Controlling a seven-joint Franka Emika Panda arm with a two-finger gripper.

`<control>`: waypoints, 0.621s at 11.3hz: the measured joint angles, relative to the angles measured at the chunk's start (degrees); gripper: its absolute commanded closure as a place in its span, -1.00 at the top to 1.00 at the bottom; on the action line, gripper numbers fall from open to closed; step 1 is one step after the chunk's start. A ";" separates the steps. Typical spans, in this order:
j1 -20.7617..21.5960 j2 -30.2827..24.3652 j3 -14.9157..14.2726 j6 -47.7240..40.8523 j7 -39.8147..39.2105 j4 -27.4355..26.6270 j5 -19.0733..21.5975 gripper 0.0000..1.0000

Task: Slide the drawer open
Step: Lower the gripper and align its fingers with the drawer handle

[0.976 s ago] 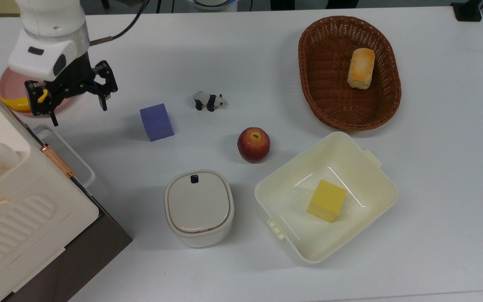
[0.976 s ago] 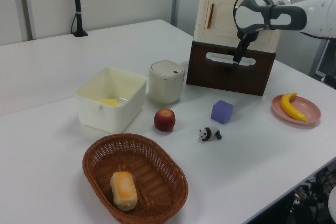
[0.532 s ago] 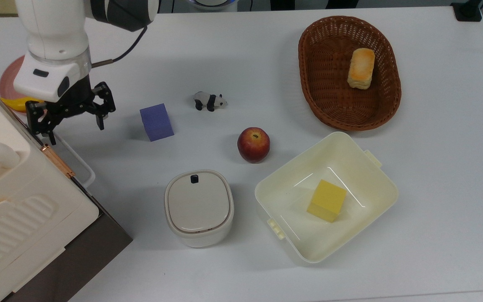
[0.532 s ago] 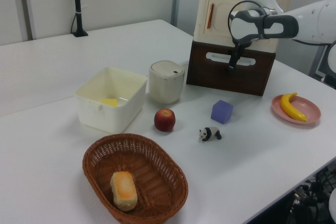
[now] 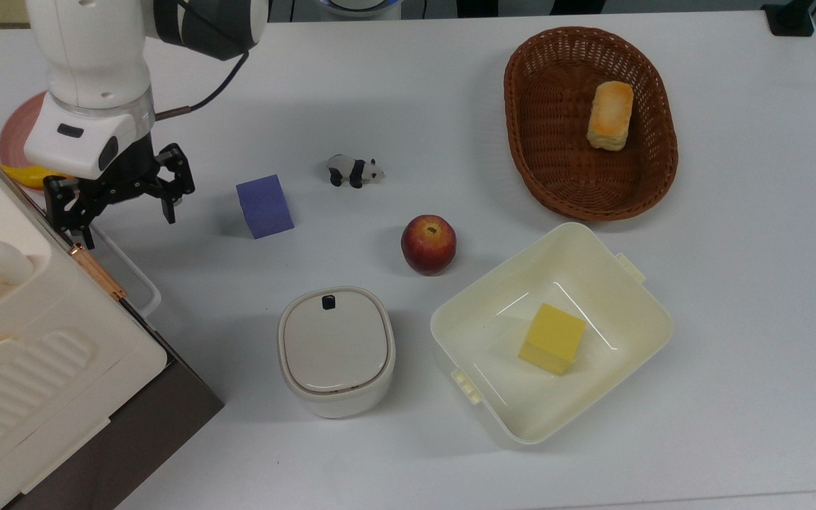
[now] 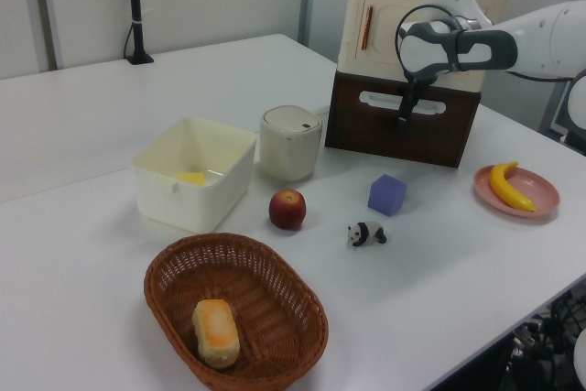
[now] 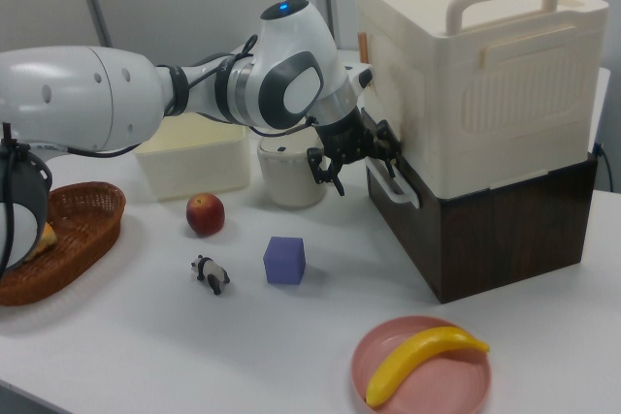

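One small shift since half a second ago: we see the gripper [image 5: 123, 203] drop closer to the white handle [image 5: 125, 273] of the drawer [image 6: 403, 121], fingers spread wide, holding nothing. Drawer sits shut under the cream appliance [image 7: 475, 65] at the desk's corner, so the pull hasn't started, we judge. Containers: tub [image 5: 635, 312] holds a yellow block [image 5: 552, 338]; basket [image 5: 528, 106] holds bread [image 5: 610, 115]; pink plate [image 7: 388, 380] carries a banana [image 7: 422, 358]; lidded pot [image 5: 336, 350] closed.
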 measured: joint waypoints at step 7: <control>0.66 0.98 -0.01 0.00 0.14 0.08 -2.07 0.99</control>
